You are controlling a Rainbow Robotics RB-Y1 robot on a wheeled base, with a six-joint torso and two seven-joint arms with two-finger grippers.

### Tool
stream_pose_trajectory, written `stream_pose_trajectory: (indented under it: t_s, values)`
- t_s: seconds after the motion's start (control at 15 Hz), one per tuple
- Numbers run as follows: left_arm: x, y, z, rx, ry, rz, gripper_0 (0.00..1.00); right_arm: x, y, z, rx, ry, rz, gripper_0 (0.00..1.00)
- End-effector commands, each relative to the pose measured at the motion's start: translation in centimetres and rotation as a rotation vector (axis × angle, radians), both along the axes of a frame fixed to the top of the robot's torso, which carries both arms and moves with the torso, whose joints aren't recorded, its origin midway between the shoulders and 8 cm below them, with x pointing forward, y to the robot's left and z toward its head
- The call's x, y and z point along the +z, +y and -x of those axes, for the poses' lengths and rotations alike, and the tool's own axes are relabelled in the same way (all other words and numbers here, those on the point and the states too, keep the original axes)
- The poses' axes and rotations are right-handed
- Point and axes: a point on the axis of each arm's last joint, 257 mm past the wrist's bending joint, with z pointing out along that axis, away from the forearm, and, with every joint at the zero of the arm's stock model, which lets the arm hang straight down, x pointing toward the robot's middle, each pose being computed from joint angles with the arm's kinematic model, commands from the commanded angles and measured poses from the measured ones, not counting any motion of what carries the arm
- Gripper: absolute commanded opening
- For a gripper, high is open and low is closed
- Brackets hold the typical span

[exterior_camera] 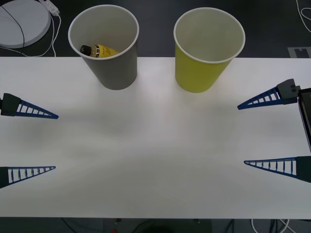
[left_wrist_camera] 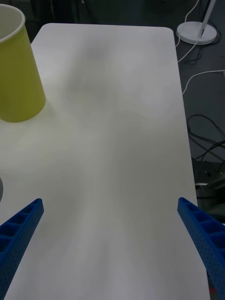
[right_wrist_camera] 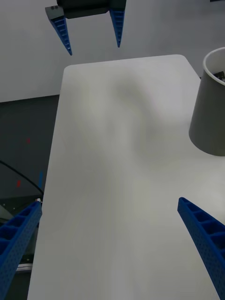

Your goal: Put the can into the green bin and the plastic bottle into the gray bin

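- A white table (exterior_camera: pixel 155 160) lies nearest, wide and bare across its near half.
- The gray bin (exterior_camera: pixel 107 46) stands upright at the table's far edge, left of centre, tapered, with a white rim.
- The green bin (exterior_camera: pixel 206 48) stands just to its right, apart from it, yellow-green with a pale inside.
- The left gripper (exterior_camera: pixel 56 142) hovers at the left edge, blue ribbed fingers spread wide, holding nothing.
- The right gripper (exterior_camera: pixel 240 135) mirrors it at the right edge, also spread and unladen.
- The plastic bottle (exterior_camera: pixel 99 50), yellow with a black cap, lies tilted inside the gray bin.
- Beyond the table: dark floor, white cables, a round white base (exterior_camera: pixel 22 22).
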Motion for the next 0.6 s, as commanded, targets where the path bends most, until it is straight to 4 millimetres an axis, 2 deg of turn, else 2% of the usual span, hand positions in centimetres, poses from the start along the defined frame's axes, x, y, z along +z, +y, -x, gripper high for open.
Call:
stream_pose_trajectory:
  t_s: [0.07, 0.6]
  values:
    - [0.0, 0.0, 0.0, 0.0, 0.0, 0.0, 1.0, 0.05, 0.0, 0.14, 0.003, 0.007, -0.01, 1.0]
    - [0.0, 0.0, 0.0, 0.0, 0.0, 0.0, 1.0, 0.32, 0.02, -0.03, -0.001, -0.002, -0.019, 1.0]
